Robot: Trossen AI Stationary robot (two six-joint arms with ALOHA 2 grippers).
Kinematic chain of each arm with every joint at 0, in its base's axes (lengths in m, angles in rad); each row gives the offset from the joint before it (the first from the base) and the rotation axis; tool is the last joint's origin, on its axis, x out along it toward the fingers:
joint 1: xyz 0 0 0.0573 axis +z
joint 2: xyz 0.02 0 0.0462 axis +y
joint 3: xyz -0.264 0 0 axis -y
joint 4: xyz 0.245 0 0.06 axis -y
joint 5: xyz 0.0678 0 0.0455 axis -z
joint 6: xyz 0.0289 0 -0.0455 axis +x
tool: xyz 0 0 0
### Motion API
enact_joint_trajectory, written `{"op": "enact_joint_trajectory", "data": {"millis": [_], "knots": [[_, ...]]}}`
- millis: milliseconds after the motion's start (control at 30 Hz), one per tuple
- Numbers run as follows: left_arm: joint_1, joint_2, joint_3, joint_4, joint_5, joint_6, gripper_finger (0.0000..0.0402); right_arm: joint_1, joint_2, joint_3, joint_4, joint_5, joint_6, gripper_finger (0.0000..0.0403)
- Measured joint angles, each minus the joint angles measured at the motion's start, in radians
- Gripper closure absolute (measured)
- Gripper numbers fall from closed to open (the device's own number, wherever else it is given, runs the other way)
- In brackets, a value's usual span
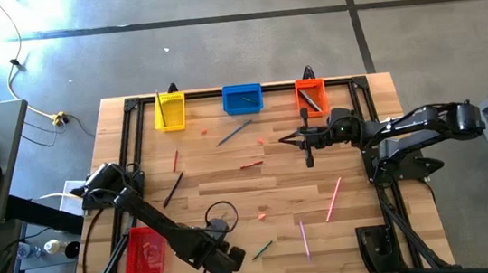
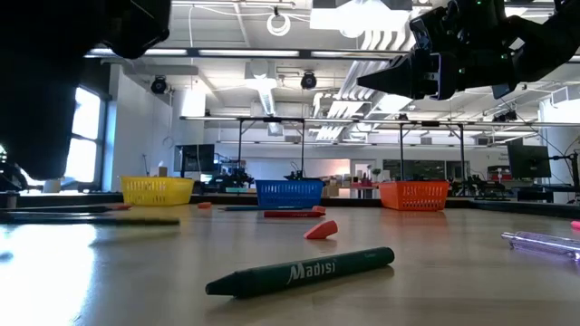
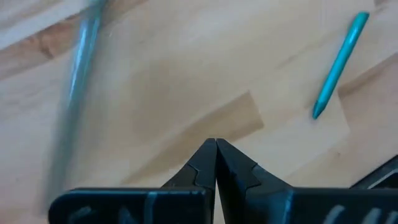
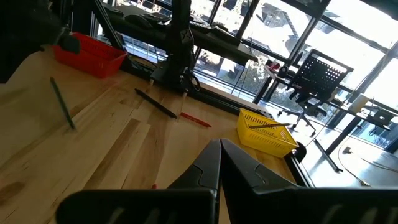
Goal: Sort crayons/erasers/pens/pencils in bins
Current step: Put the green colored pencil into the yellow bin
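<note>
We judge sorting between picks: left gripper is closed and empty near the green crayon, right gripper closed and empty by the orange bin; next, jaws must open.

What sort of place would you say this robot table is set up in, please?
Probably a large open lab or workshop: exposed ceiling ducts, rows of workbenches with monitors, an office chair by big windows.

a blurred grey stick crosses the left wrist view, kind unclear.
</note>
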Motion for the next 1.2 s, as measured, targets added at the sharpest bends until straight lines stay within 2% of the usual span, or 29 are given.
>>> {"op": "enact_joint_trajectory", "data": {"millis": [167, 267, 500, 600, 767, 1000, 1200], "knots": [[0.017, 0.003, -0.010, -0.034, 0.016, 0.043, 0.0401, 0.000, 0.000, 0.000, -0.002, 0.000, 0.000, 0.0402], [0.048, -0.030, -0.011, -0.153, 0.053, 0.119, 0.0401, 0.000, 0.000, 0.000, -0.001, 0.000, 0.000, 0.0402], [0.209, -0.144, -0.010, -0.272, 0.049, 0.464, 0.0401, 0.000, 0.000, 0.000, 0.004, 0.000, 0.015, 0.0402], [0.284, -0.155, -0.009, -0.288, 0.059, 0.592, 0.0397, 0.000, 0.000, 0.000, 0.004, 0.000, 0.016, 0.0402], [0.370, -0.143, -0.028, -0.263, 0.110, 0.756, 0.0358, 0.000, 0.000, 0.000, 0.000, 0.000, 0.016, 0.0402], [0.377, -0.144, -0.168, -0.158, 0.160, 0.784, 0.0281, 0.000, 0.000, 0.000, -0.023, 0.000, 0.018, 0.0402], [0.366, -0.144, -0.277, -0.034, 0.212, 0.775, 0.0260, 0.000, 0.000, 0.000, -0.039, 0.000, 0.018, 0.0402]]}}
